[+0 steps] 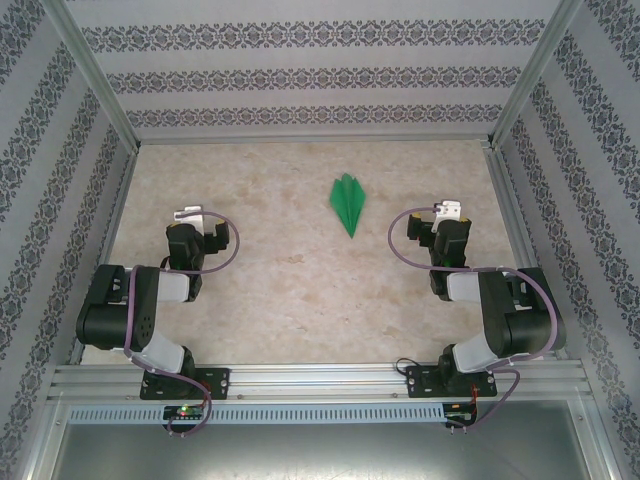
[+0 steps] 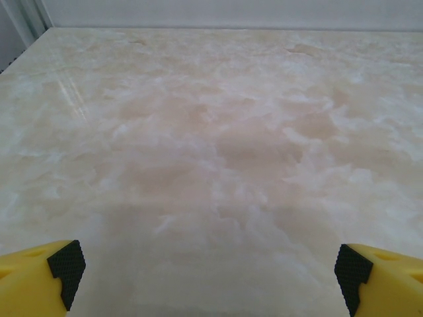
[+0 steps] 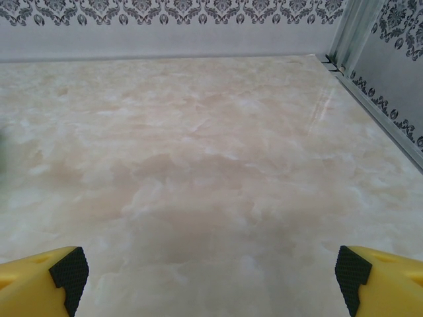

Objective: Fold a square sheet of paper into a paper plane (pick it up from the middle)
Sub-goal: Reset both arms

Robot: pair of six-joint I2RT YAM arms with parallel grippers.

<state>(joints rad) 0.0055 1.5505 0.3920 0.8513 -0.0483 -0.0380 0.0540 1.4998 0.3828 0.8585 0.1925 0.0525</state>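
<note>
The square sheet of paper lies folded into a bright green paper plane (image 1: 347, 203), a narrow creased dart on the marble table, its tip pointing toward the near right. It rests at the centre back, between the two arms and apart from both. My left gripper (image 1: 190, 215) hovers to its left with the jaws wide open. In the left wrist view, the left gripper (image 2: 210, 274) has bare table between its yellow fingertips (image 2: 59, 267). My right gripper (image 1: 448, 210) is to the right of the plane. The right gripper (image 3: 210, 274) is open and holds nothing.
The marble tabletop (image 1: 300, 290) is boxed in by patterned walls (image 1: 300, 80) at the back and both sides. Aluminium frame posts (image 3: 350, 33) stand at the back corners. An aluminium rail (image 1: 320, 380) carries both arm bases at the near edge.
</note>
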